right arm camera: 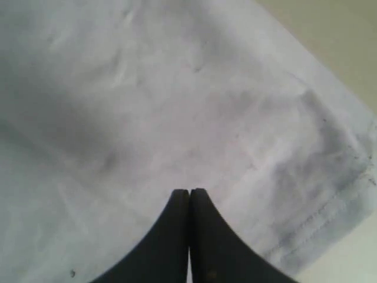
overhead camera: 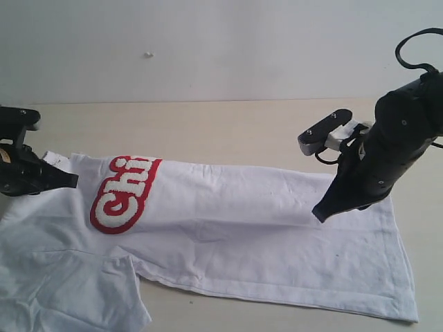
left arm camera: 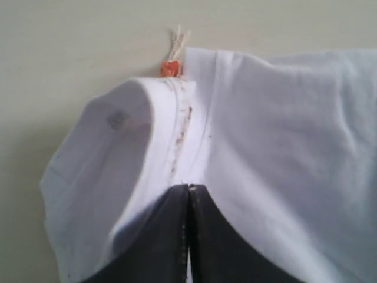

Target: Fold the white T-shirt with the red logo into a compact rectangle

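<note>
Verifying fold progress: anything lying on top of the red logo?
Nothing rests on the visible part of the red logo; only its first letters show. The rest is hidden where the white T-shirt folds, so it can't be read.

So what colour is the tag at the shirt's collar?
The tag is orange, clearest in the left wrist view.

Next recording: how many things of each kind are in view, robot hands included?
white T-shirt: 1
red logo: 1
orange neck tag: 1
table: 1
robot hands: 2, the left hand and the right hand
Total: 6
</note>
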Robot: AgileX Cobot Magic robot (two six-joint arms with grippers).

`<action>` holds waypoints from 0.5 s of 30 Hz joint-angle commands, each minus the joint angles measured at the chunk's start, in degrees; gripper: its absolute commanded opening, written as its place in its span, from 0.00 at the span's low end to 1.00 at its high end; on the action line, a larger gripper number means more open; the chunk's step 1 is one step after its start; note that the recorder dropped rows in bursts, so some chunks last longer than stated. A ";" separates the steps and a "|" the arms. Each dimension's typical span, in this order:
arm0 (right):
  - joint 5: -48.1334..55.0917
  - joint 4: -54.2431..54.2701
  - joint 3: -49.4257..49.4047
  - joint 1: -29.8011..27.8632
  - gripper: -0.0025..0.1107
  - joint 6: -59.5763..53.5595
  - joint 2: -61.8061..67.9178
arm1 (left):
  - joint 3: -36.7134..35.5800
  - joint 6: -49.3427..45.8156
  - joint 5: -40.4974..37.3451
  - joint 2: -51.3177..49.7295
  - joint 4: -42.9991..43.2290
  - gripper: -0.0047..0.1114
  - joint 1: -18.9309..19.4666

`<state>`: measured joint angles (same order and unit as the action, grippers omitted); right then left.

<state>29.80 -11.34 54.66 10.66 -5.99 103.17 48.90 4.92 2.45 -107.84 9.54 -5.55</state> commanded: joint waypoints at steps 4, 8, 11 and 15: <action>-1.11 0.09 0.37 -0.05 0.02 -0.40 3.94 | 5.62 -2.11 4.30 -4.44 0.21 0.04 1.76; -1.31 -0.49 0.37 -0.05 0.02 -0.40 5.29 | 8.46 -5.93 5.06 -6.79 0.21 0.04 1.76; -2.42 -1.22 0.37 -0.05 0.02 -0.40 6.52 | 10.01 -7.54 5.31 -8.63 0.21 0.04 2.11; -5.18 -12.16 0.37 -0.16 0.02 9.73 7.76 | 10.62 -7.69 5.06 -11.36 0.21 0.04 3.60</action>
<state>26.35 -16.25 54.78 10.66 -2.87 109.94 59.18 -2.44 7.13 -118.34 9.76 -3.02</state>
